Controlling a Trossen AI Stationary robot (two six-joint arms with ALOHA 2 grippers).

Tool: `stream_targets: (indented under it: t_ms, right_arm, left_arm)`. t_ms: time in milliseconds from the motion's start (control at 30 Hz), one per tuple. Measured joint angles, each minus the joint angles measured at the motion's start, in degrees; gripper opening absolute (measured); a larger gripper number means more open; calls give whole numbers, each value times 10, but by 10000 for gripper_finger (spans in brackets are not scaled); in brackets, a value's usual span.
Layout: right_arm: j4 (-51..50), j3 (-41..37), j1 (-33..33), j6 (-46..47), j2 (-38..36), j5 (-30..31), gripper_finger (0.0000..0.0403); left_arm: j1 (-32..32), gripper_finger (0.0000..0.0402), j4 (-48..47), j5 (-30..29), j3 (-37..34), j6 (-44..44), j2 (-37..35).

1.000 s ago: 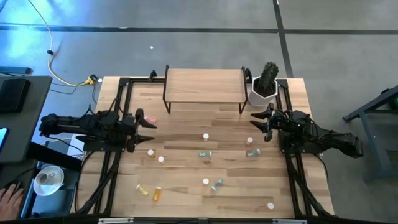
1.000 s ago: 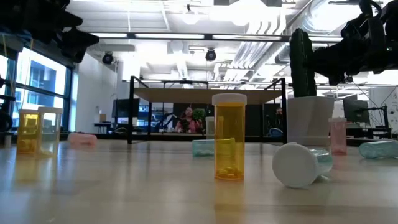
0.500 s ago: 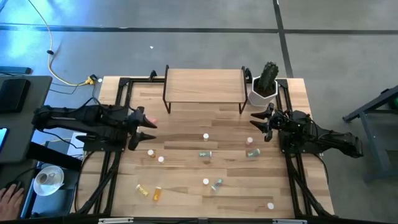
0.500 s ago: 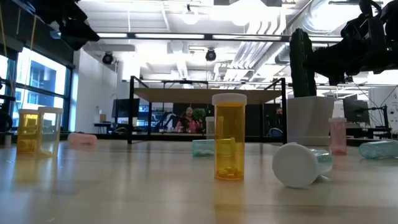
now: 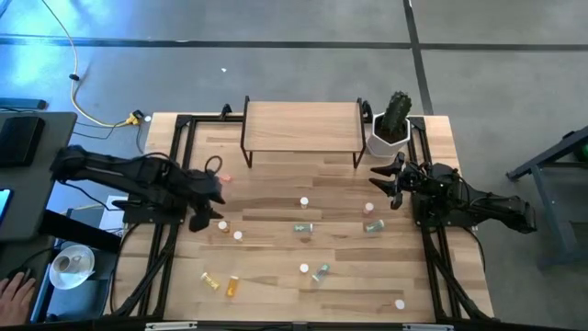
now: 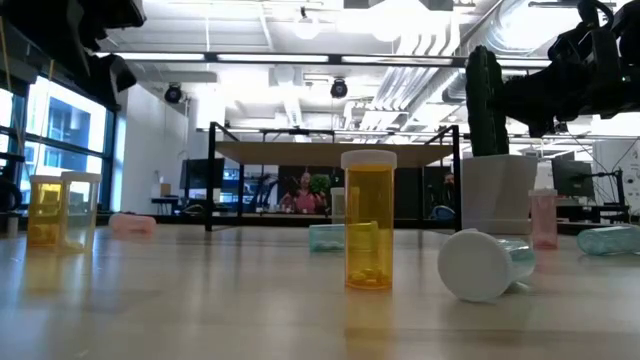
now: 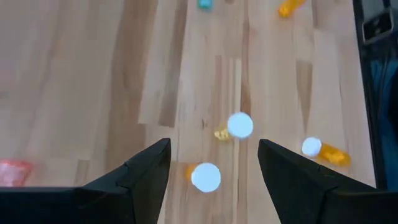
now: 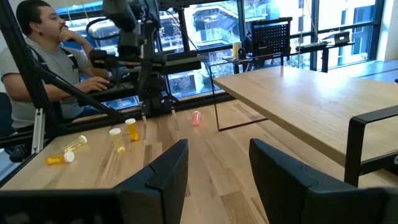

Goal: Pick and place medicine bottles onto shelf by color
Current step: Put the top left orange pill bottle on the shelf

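Medicine bottles with white caps are scattered over the wooden table. An orange one [image 6: 369, 220] stands upright. A pink one [image 5: 225, 177] and a green one [image 5: 303, 227] lie on their sides. The shelf [image 5: 301, 129] stands bare at the far edge. My left gripper [image 5: 213, 200] hangs open at the table's left, slanting down. Below it, in the left wrist view, stand two capped bottles [image 7: 240, 125] [image 7: 206, 177] between the lines of its fingers [image 7: 214, 149], untouched. My right gripper [image 5: 375, 187] waits open and level at the right, near an upright pink bottle [image 5: 369, 208].
A white pot with a cactus [image 5: 389, 129] stands at the shelf's right end. Black frame rails [image 5: 175, 156] run along both table sides. A person [image 8: 43, 68] sits beyond the left edge. More bottles lie near the front edge [image 5: 232, 286].
My left gripper has sunk a little and tipped from level to slanting down at the table, reaching slightly toward the right. Its fingers stay open. The bottles have kept their places.
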Motion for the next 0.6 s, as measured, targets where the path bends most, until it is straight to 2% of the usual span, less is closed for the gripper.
stream_targets:
  t_ms: [600]
  right_arm:
    - [0,0,0,0,1,0,162]
  left_arm:
    - [-84,232,-17,-39,0,-51,83]
